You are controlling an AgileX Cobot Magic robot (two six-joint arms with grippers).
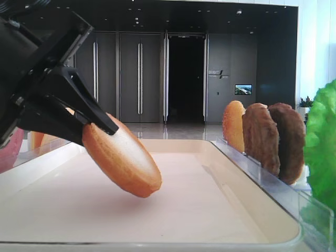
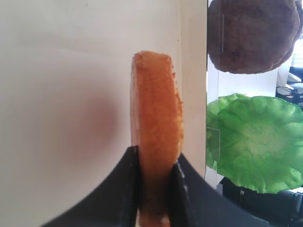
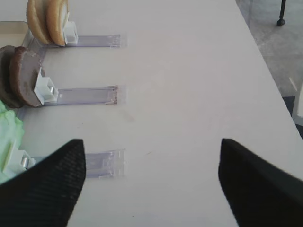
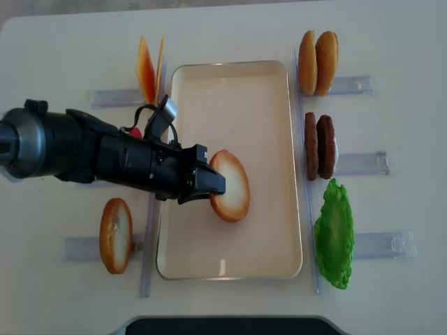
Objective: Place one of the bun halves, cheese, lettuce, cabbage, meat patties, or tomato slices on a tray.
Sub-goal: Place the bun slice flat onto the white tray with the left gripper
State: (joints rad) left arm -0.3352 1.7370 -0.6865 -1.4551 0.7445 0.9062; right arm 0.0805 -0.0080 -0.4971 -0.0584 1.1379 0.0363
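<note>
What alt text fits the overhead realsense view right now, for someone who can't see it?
The left gripper holds a bun half tilted over the cream tray. Right of the tray stand two buns, two meat patties and lettuce.

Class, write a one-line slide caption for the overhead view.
Left gripper holds a bun half tilted over the cream tray.
</note>
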